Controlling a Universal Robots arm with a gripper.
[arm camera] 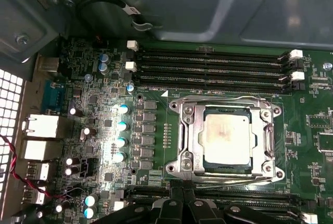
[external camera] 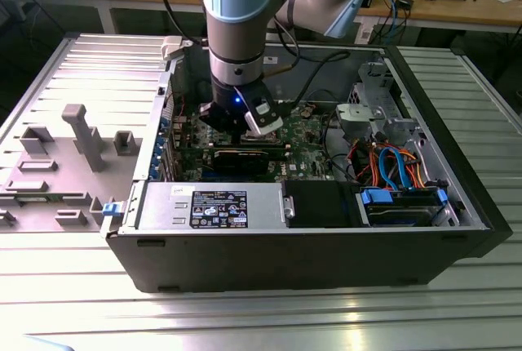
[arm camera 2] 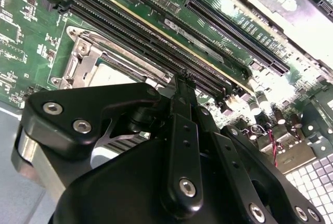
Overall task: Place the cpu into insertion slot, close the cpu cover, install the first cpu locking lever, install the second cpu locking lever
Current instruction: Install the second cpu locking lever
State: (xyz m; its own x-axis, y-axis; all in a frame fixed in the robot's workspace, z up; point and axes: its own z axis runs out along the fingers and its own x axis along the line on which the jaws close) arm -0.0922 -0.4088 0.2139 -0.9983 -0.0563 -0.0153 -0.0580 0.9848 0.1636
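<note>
In the first wrist view, from left to right: rear ports and capacitors (arm camera: 122,125) on the green motherboard (arm camera: 93,109), then the insertion slot (arm camera: 227,138) with the cpu (arm camera: 227,137) seated flat inside, the cpu cover (arm camera: 186,135) closed around it as a silvery frame. Black memory slots (arm camera: 213,62) just beside the socket. Pincer (arm camera: 182,208) low over the board near the socket edge, holding nothing; pressed together. In the exterior view, arm (external camera: 236,33) reaching down into the open computer case (external camera: 326,253) on the worktop (external camera: 245,318).
</note>
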